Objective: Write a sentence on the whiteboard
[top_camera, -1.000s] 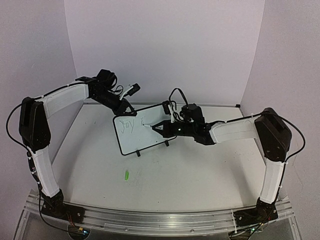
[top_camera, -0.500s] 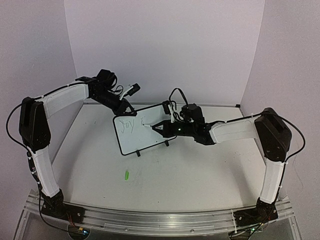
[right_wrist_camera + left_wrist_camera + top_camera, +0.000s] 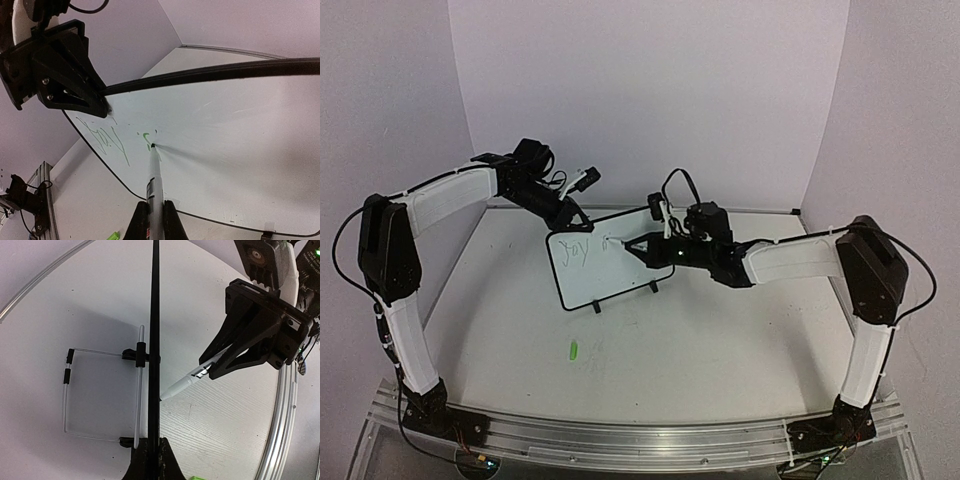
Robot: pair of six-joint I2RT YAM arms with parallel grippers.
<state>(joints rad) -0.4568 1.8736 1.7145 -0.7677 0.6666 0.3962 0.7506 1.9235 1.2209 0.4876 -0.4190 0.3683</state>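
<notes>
Since a second ago my right fingers (image 3: 645, 247) are sitting slightly higher and farther right, pinching the marker (image 3: 154, 182). Its tip is touching the whiteboard (image 3: 610, 280) beside the sentence (image 3: 111, 139). My left fingers (image 3: 568, 214) are clamping the board's top edge. It is standing, seemingly tilted, on the worktop (image 3: 700, 340).

Right fingers (image 3: 648, 248) and marker (image 3: 154, 172) shifted higher on whiteboard (image 3: 605, 278), new green stroke (image 3: 145, 137)
</notes>
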